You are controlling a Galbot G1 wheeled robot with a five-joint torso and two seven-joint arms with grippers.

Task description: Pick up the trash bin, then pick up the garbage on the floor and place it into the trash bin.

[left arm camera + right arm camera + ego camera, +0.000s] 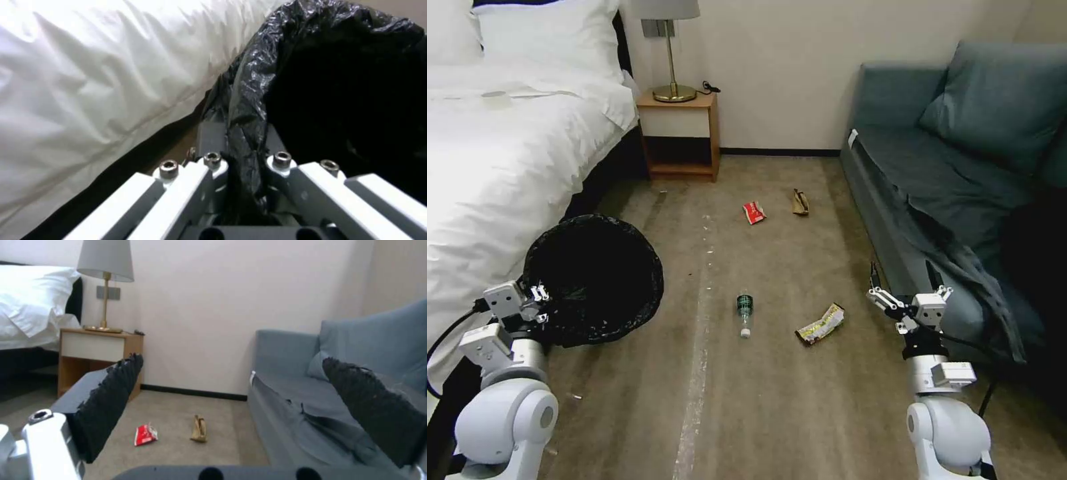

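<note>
The trash bin (594,277) hangs at my left beside the bed, its black bag facing me. My left gripper (542,300) is shut on the bin's bagged rim (245,133), one finger on each side of the wall. Four pieces of garbage lie on the carpet: a clear bottle with a green label (745,312), a crumpled yellow wrapper (821,325), a red packet (754,212) (145,435) and a brown paper wrapper (800,202) (198,429). My right gripper (906,275) (236,400) hangs open above the floor beside the sofa, right of the yellow wrapper, with nothing between its fingers.
A white bed (500,140) runs along the left. A wooden nightstand (684,137) with a brass lamp (672,53) stands at the far wall. A blue-grey sofa (960,173) runs along the right. Open carpet lies between bed and sofa.
</note>
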